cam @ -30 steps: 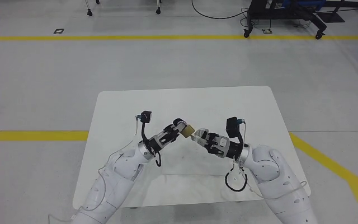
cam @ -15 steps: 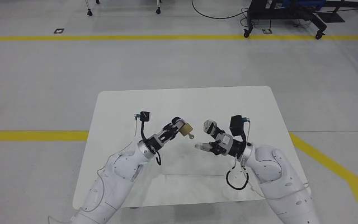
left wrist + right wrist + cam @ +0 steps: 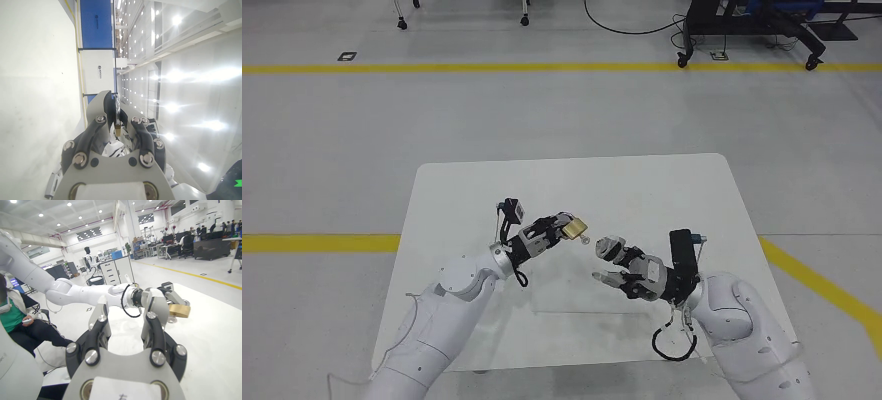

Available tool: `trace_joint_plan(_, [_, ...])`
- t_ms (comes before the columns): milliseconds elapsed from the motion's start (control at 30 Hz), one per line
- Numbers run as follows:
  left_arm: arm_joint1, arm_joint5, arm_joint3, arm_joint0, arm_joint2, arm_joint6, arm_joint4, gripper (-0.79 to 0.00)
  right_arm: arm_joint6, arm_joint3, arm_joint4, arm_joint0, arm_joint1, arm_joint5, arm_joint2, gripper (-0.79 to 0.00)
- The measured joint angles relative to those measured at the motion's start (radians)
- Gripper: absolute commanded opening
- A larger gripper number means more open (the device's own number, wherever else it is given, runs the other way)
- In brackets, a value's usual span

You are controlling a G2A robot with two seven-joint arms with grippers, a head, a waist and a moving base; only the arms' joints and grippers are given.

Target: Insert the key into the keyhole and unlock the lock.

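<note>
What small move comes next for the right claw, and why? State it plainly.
Probably move the right claw to the key and close on its head, ready to turn it. The key seems to sit already in the brass padlock, which the left claw grips; the right claw is open, empty and apart from it.

You've got the lock (image 3: 575, 227) up over the middle of the table (image 3: 672, 185), pinched between the fingers of the left gripper (image 3: 562, 226), which lies at its 8 o'clock. The key (image 3: 586, 239) sits against the lock's 4 o'clock end. Your right gripper (image 3: 604, 261) hangs apart from it, farther out at 4 o'clock, above the table.
</note>
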Motion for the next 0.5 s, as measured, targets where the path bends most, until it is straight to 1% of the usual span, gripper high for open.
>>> trace_joint_plan(167, [-0.009, 0.017, 0.038, -0.025, 0.020, -0.060, -0.034, -0.785, 0.056, 0.035, 0.052, 0.047, 0.022, 0.000, -0.054, -0.785])
trace_joint_plan(300, [-0.016, 0.035, 0.066, -0.037, 0.020, -0.112, -0.095, -0.785, 0.056, 0.065, 0.092, 0.076, 0.035, 0.000, -0.084, -0.785])
trace_joint_plan(500, [-0.023, 0.075, 0.106, -0.054, 0.014, -0.206, -0.186, -0.785, 0.042, 0.118, 0.086, 0.096, 0.049, 0.000, -0.104, -0.785])
